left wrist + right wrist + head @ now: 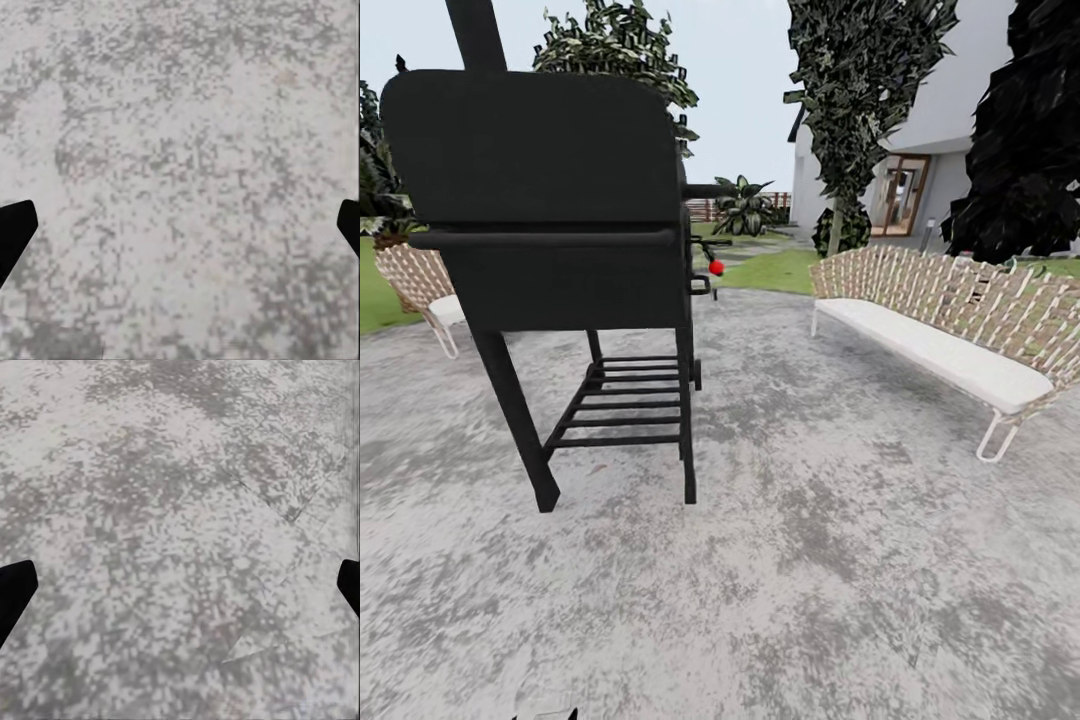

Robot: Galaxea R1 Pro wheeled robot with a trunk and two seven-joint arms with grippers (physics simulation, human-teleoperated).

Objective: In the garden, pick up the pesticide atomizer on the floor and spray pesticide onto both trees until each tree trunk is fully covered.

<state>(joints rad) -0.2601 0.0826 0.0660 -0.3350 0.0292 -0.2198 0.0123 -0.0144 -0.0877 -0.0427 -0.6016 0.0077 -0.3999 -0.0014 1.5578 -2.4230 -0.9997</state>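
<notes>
The pesticide atomizer, the pesticide and the thick bare tree trunks are out of view. I stand on a mottled grey paved patio (pixel 830 560). A strip of the garden's green lawn (pixel 775 268) lies beyond the paving. In the left wrist view my left gripper (pixel 180 232) is open over bare paving, its dark fingertips (pixel 15 232) at the picture's edges. My right gripper (pixel 180 592) is open the same way, above paving with slab joints, nothing between its fingers.
A black barbecue grill (pixel 550 200) on legs stands close ahead on the left, a red knob (pixel 715 267) at its side. A woven bench (pixel 950 330) with a white cushion stands right, another seat (pixel 425 285) behind the grill. A house (pixel 920 190), leafy trees and bushes stand beyond.
</notes>
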